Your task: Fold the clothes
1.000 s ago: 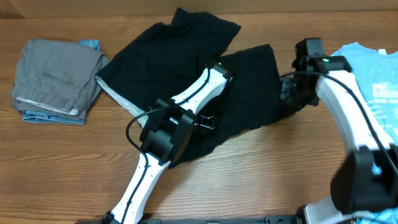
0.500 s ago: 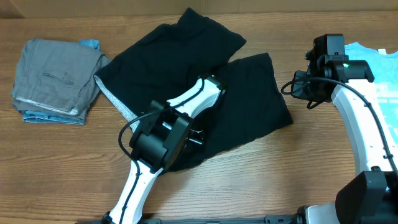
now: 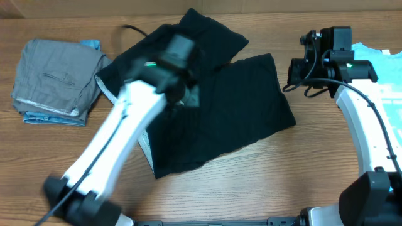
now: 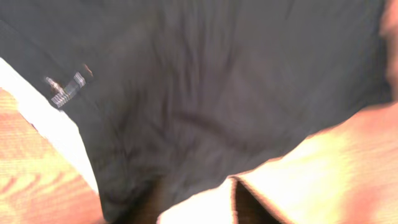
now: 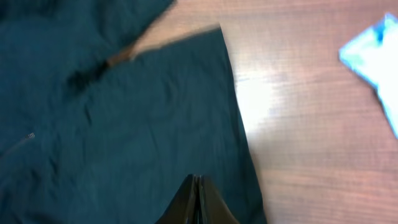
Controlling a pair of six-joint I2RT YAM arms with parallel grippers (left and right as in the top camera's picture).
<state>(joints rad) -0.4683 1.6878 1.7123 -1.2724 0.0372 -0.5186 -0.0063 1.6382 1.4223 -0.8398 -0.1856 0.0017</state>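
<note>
Now the black shirt [image 3: 232, 113] lies spread on the worktop [image 3: 264, 182]; right fingers [image 5: 186, 205] are pressed together, empty; left fingers [image 3: 187, 95] blurred, state unclear.

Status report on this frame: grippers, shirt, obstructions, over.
Left gripper blurred over black shirt, state unclear. Right gripper shut, empty, off shirt's right edge. Shirt rumpled, fold unfinished. Grey folded garment left, apart.

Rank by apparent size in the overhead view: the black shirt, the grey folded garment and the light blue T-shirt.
Largest: black shirt.
Next: grey folded garment.
Smallest: light blue T-shirt, though the frame edge cuts it off.
</note>
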